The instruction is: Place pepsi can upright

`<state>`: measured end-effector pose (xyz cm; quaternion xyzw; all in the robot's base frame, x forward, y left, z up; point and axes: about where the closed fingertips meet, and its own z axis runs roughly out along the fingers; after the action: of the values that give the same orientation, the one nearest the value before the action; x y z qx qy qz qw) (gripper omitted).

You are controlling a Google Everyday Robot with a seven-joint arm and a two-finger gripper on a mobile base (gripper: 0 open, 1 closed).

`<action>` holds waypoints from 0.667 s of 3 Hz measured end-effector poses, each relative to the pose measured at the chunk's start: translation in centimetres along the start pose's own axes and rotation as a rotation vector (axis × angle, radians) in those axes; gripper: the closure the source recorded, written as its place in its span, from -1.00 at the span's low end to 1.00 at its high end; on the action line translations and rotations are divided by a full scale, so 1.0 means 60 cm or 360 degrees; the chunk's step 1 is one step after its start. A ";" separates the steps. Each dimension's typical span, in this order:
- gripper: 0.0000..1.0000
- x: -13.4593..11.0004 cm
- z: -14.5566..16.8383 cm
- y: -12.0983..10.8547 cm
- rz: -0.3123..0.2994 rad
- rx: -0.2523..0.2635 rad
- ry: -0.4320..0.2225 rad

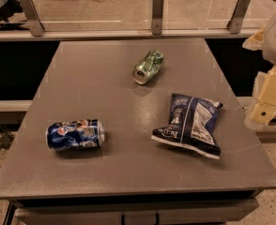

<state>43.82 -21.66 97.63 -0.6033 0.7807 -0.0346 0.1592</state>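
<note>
The pepsi can [75, 135] is dark blue with red-white-blue marks and silver ends. It lies on its side at the front left of the grey table [105, 83], its long axis running left to right. My gripper [268, 105] shows as cream-coloured parts at the right edge of the view, beyond the table's right side and above floor level. It is far from the can, with nothing seen in it.
A dented green can [148, 67] lies on its side at the middle back. A dark blue and white chip bag [189, 124] lies at the right. A glass barrier with metal posts [157, 11] runs behind the table.
</note>
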 end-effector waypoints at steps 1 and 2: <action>-1.00 0.000 0.000 0.000 0.0000 0.0000 0.0000; -1.00 -0.042 0.012 -0.001 -0.0081 -0.0025 -0.0044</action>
<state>44.65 -19.17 97.47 -0.6247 0.7630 -0.0241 0.1643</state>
